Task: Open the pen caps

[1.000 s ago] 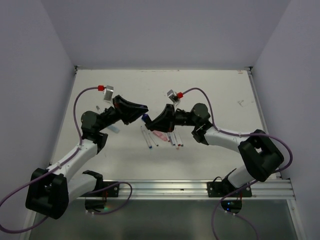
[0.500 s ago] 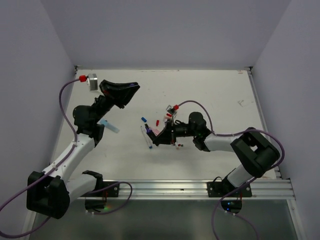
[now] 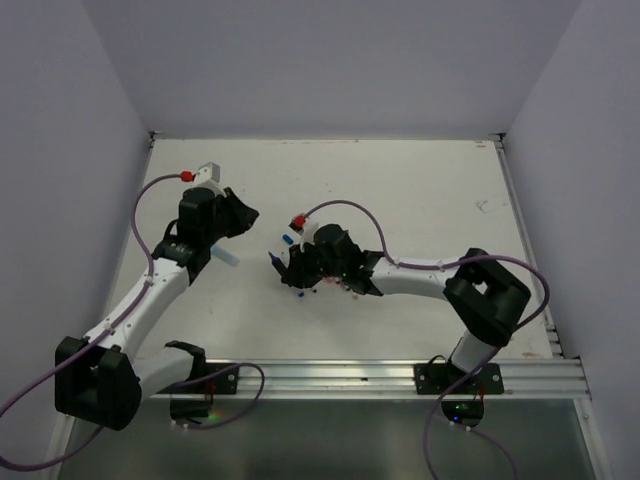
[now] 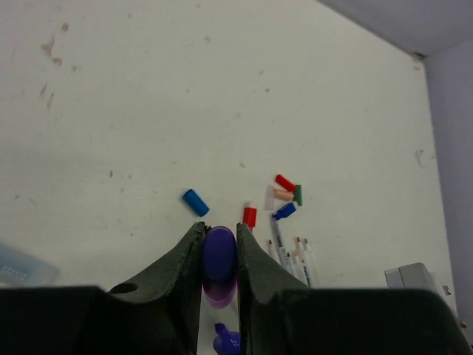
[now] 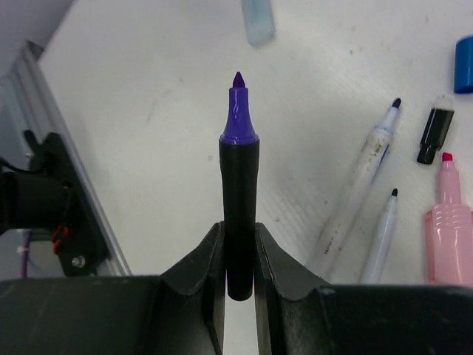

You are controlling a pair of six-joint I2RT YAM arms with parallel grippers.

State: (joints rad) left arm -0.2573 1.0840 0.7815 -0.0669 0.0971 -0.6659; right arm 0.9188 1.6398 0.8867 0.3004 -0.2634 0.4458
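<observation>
Purple cap (image 4: 219, 255) sits pinched in our left tool (image 4: 219, 231), clear of the purple marker (image 5: 239, 170) clamped bare-nibbed in our right tool (image 5: 239, 231). This one looks opened; next we set both on the bench (image 3: 400, 190).

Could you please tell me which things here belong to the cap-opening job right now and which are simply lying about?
In hand: purple cap in the left claw; purple marker, tip bare, in the right claw.
Lying about: blue cap, red cap, white pens, pink highlighter.
</observation>
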